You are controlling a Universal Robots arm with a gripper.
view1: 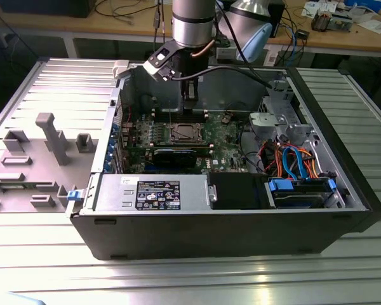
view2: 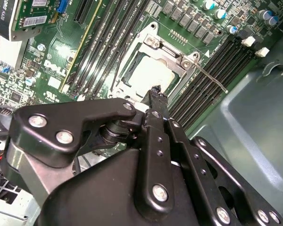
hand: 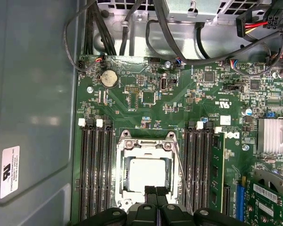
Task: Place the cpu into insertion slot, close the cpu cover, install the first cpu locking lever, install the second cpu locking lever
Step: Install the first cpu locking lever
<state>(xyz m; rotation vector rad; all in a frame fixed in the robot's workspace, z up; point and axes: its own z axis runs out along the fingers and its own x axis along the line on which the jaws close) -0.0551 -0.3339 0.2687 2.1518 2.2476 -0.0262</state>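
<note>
- One gripper is seen in the exterior view, hung inside the open computer case, just above the insertion slot on the green circuit board.
- A silver power supply is seated along the case's near wall. The case is set on a ribbed metal table.
- In the second wrist view the gripper fingers are pressed together, with nothing pinched between them. The tips are poised at the socket's edge; contact cannot be told.
- The cpu is seated in the slot. Its pale metal top is framed by the cpu cover, which is laid flat over it.
- A thin locking lever is angled out from the socket's corner toward the black memory slots. It is not latched.
- In the first wrist view the gripper tips are shown closed, at the socket's edge beside the cpu.
- The cpu cover is down around the chip. The locking lever is run slanted between socket and memory slots.
- A coin cell is mounted on the board, well apart from the socket.
</note>
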